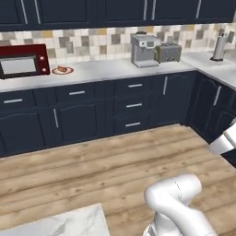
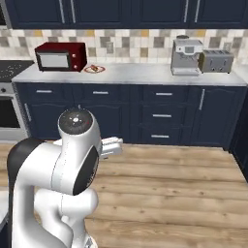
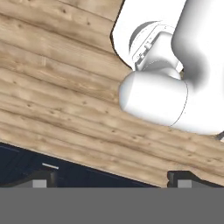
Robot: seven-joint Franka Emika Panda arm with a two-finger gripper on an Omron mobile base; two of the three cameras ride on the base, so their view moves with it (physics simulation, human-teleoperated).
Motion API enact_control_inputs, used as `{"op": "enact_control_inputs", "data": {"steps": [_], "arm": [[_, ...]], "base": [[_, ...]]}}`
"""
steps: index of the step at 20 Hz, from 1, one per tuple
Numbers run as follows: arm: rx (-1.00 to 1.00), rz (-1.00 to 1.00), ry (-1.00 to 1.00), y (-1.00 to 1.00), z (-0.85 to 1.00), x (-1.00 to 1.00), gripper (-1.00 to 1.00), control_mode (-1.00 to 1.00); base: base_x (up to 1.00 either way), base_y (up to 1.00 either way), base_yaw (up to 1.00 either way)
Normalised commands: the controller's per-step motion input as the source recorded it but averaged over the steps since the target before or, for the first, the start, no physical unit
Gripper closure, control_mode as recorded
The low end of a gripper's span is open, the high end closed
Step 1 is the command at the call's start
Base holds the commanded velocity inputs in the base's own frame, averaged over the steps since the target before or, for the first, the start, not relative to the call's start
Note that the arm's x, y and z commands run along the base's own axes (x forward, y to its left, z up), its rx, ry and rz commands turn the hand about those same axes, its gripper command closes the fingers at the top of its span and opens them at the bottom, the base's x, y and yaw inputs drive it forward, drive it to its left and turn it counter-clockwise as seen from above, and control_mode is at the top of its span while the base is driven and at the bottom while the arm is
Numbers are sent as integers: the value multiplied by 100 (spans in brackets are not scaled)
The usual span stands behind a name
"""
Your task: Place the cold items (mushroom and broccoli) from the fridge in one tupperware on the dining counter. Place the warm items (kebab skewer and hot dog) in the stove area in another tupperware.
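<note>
Gripper [image 3: 109, 180], jaws spread wide and holding nothing, pointing down at the wooden floor [image 3: 57, 100] near dark cabinet fronts [image 3: 26, 166]. Beyond, the grey counter [image 1: 115, 69] carries a red microwave [image 1: 23, 61], a small plate of food [image 1: 62, 70], a coffee machine [image 1: 144, 50] and a toaster [image 1: 168, 52]; whether that food is a task item cannot be told.

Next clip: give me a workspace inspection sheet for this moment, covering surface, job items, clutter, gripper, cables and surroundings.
Surface: grey counter along the back wall; marble counter corner near the base.
Job's things: perhaps a hot dog on the small plate beside the microwave; no mushroom, broccoli, skewer or tupperware seen.
Clutter: red microwave, coffee machine, toaster.
Gripper: gripper open, holding nothing, over the wooden floor.
Cables: nothing seen.
Surroundings: dark blue cabinets, tiled backsplash, stove and oven at the left.
</note>
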Motion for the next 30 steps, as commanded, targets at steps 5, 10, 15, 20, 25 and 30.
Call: {"op": "enact_control_inputs", "data": {"steps": [5, 10, 15, 20, 25, 30], "arm": [[0, 0, 0, 0, 0, 0, -100, 100], [0, 0, 0, 0, 0, 0, -100, 100], [0, 0, 0, 0, 0, 0, -100, 100], [0, 0, 0, 0, 0, 0, -100, 100], [0, 0, 0, 0, 0, 0, -100, 100], [0, 0, 0, 0, 0, 0, -100, 100]], "base": [[100, 45, 13], [100, 54, 9], [100, 52, 4], [100, 23, 1], [100, 2, 18], [100, 5, 10]]}}
